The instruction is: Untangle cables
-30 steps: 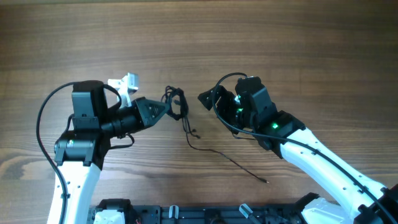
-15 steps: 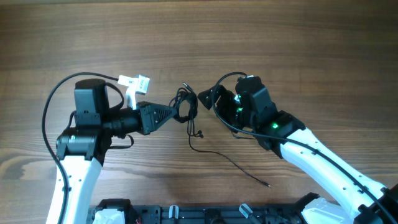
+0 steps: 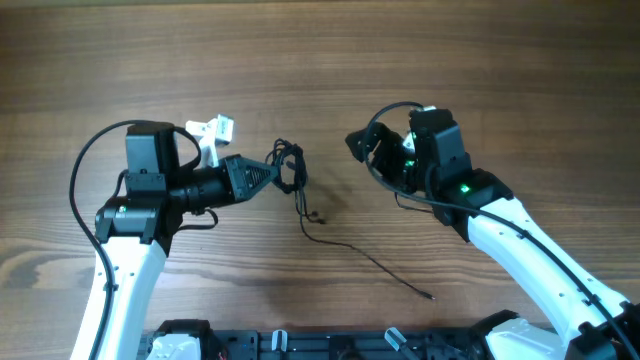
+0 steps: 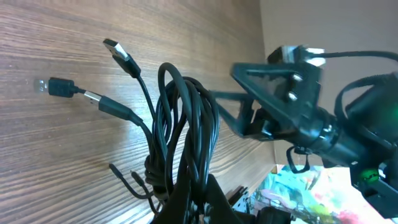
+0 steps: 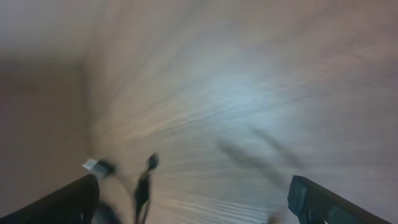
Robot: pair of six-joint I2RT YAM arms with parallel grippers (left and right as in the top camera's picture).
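Grip first: our left pincer (image 3: 273,177) is clenched on the cables (image 3: 291,168), a bunched loop lying crosswise to it. From that bundle one loose tail trails rightward over the bench (image 3: 330,60). Right of the bundle, apart, our right pincer (image 3: 360,145) gapes released.

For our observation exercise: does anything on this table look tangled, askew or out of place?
Yes. The cables are bunched in a knotted clump pinched by the left fingers, plug ends sticking out at odd angles, while one strand trails loose across the table. Nothing looks damaged.
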